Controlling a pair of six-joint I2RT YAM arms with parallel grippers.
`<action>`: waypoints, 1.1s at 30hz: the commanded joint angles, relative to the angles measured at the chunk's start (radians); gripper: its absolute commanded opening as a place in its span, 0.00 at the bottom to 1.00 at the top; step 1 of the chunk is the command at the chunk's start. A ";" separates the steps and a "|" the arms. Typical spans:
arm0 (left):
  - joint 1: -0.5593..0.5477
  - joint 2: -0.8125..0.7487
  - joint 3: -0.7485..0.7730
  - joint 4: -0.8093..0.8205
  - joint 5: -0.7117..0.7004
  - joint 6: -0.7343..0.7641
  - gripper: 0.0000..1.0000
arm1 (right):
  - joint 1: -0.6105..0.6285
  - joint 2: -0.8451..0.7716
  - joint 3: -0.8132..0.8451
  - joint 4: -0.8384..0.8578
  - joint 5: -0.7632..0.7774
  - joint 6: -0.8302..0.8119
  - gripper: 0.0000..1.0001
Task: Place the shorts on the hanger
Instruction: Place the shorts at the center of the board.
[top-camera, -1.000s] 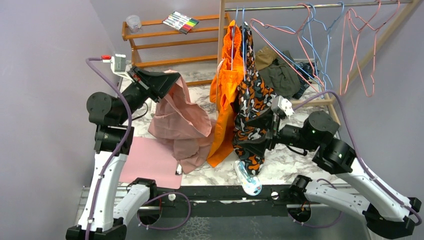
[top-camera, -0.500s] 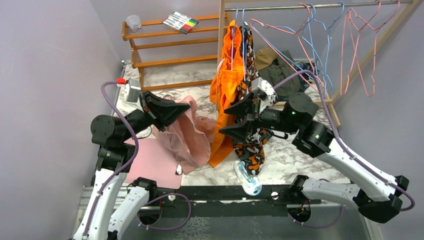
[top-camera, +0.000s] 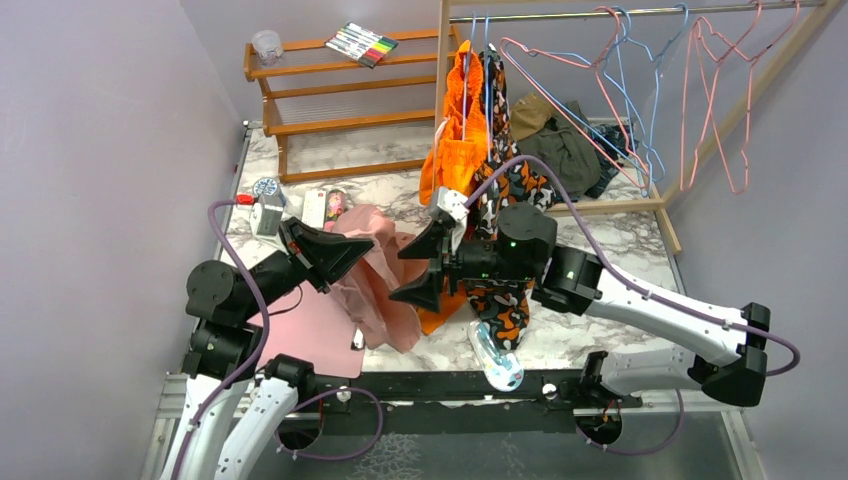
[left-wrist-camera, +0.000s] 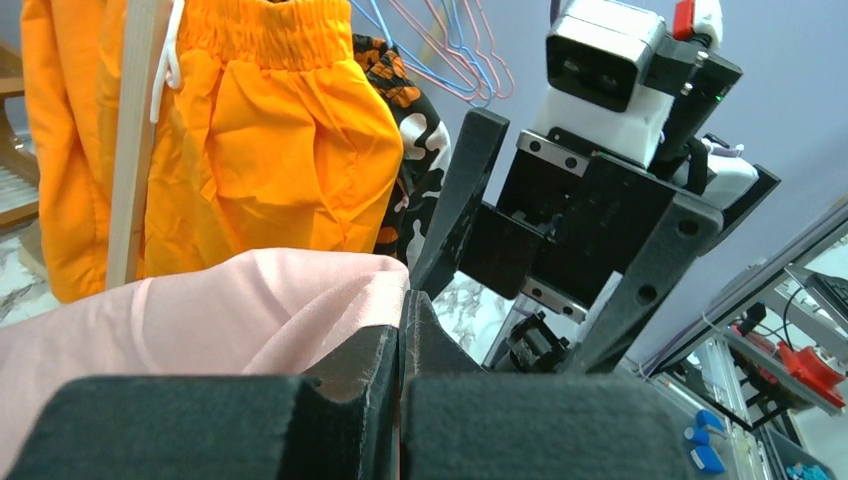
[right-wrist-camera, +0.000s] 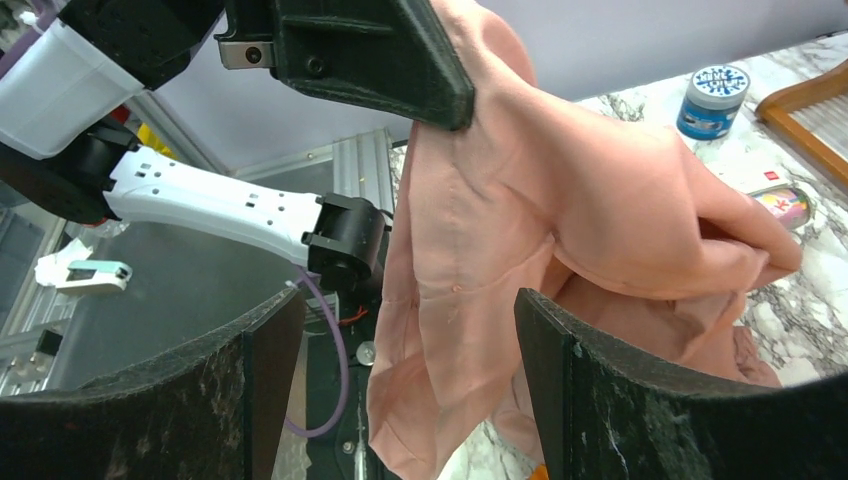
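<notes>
The left gripper (top-camera: 368, 246) clamps a fold of the dusty-pink shorts (top-camera: 382, 288), their waistband lost in the drape, while the right gripper (top-camera: 413, 270) faces the cloth with its jaws spread wide.

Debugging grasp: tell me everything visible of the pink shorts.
The shorts are dusty-pink, thin fabric, creased and bunched. The left gripper is shut on an upper edge, holding them up; the rest drapes down to the marble table. The right gripper is open, facing the hanging folds, not gripping. No waistband or drawstring visible.
</notes>
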 joint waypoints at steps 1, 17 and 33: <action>-0.004 -0.023 0.019 -0.078 -0.057 0.007 0.00 | 0.050 0.040 0.003 0.088 0.091 -0.014 0.80; -0.003 -0.099 -0.013 -0.199 -0.084 -0.010 0.04 | 0.083 0.105 -0.056 0.146 0.313 -0.006 0.24; -0.003 -0.088 -0.008 -0.442 -0.388 -0.011 0.99 | 0.084 -0.146 -0.261 -0.279 -0.139 -0.170 0.01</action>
